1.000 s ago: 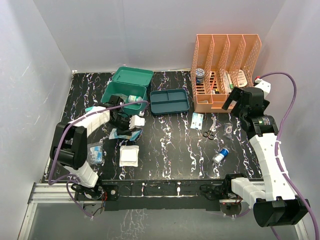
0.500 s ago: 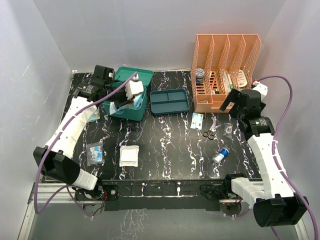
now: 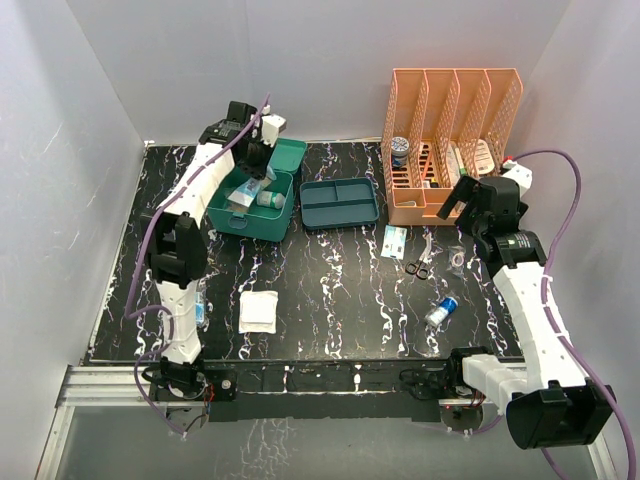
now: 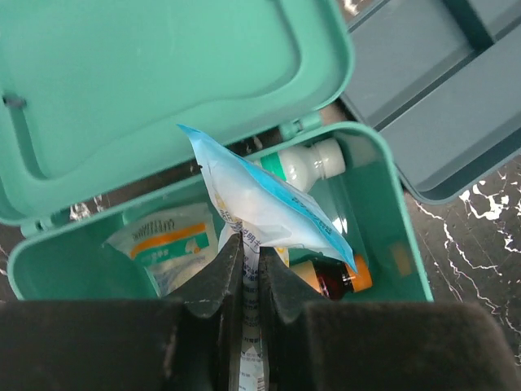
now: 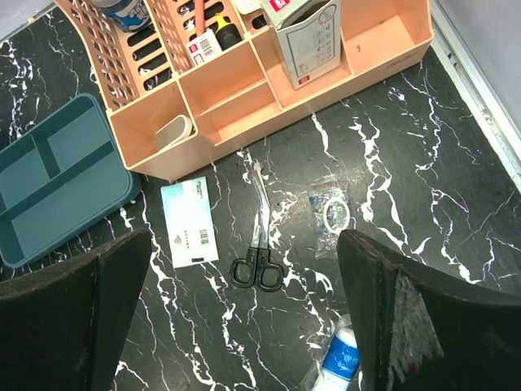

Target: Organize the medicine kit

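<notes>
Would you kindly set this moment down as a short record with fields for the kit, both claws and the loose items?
Medicine kit: lid open, rear left of the table
Inside kit: white bottle, amber bottle, orange-striped packet
Left claw: shut on a blue-and-white sachet, above the open kit
Right claw: open, holding nothing, near the orange rack
Loose on table: scissors, gauze pad, small blue bottle
Divided tray: between kit and rack
</notes>
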Motion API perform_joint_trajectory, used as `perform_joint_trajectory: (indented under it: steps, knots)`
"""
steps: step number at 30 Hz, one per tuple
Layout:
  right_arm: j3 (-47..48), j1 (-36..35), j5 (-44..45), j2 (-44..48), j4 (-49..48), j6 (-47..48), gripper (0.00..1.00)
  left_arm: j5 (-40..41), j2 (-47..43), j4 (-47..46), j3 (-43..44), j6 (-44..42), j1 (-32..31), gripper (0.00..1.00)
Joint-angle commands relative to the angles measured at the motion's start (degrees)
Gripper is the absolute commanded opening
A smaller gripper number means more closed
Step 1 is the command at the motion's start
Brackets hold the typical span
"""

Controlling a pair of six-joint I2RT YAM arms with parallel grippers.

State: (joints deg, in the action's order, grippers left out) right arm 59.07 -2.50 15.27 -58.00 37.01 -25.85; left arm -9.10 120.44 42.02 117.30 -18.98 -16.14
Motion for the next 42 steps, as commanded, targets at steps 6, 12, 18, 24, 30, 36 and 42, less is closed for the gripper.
perform_joint_trajectory:
  steps: [6,12,18,24,30,36,42]
  knots:
    - [0.6,0.3,2.4,4.6,0.5,-1.0,0.98,6.9,-7.3,-2.2,-5.9,7.5,1.3,0.00]
    - [1.0,0.3,2.0,4.4,1.2,-1.3,0.98,8.5,-8.2,-6.7,-11.5,6.6,3.0,0.00]
    - [1.9,0.3,2.2,4.3,2.1,-1.0,0.98,9.2,-7.5,-11.2,-15.5,4.3,4.8,0.00]
    - [2.8,0.3,2.4,3.9,2.3,-0.9,0.98,9.8,-6.2,-14.3,-16.6,1.0,5.7,0.00]
    - [3.3,0.3,2.3,3.5,2.4,-1.0,0.98,11.0,-4.5,-17.0,-17.0,1.3,6.2,0.00]
    - [4.2,0.3,2.6,3.2,3.1,-1.1,0.98,12.7,-2.3,-18.0,-15.3,3.9,6.2,0.00]
    - [4.9,0.3,2.8,2.9,3.3,-1.0,0.98,13.4,-2.0,-18.7,-15.0,4.5,6.2,0.00]
